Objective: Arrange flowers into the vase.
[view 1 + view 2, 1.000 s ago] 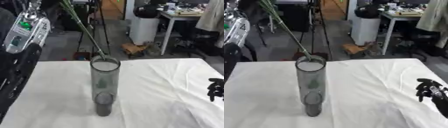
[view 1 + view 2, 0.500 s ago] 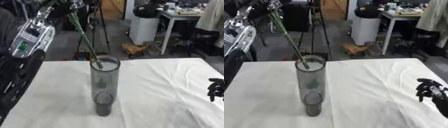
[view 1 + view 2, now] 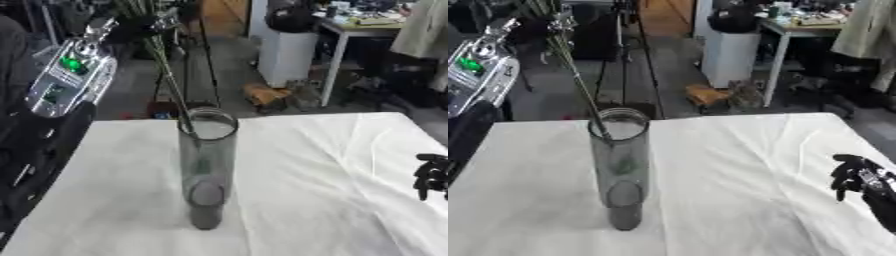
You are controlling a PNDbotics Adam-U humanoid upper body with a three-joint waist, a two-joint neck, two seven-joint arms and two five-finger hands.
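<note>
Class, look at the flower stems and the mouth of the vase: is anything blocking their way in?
Nothing visible blocks them. The stems slant down from the upper left, and their lower ends already reach the rim of the vase, whose mouth is open.

My left arm (image 3: 61, 85) rises along the left edge, silver forearm with a green light, its hand holding the flower stems above. My right hand (image 3: 859, 181) rests low at right, fingers curled, holding nothing.

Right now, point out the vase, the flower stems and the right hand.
vase (image 3: 207, 170): left eye view, glass wall.
flower stems (image 3: 579, 85): right eye view, stalks above the rim.
right hand (image 3: 857, 177): right eye view, back of the hand.
</note>
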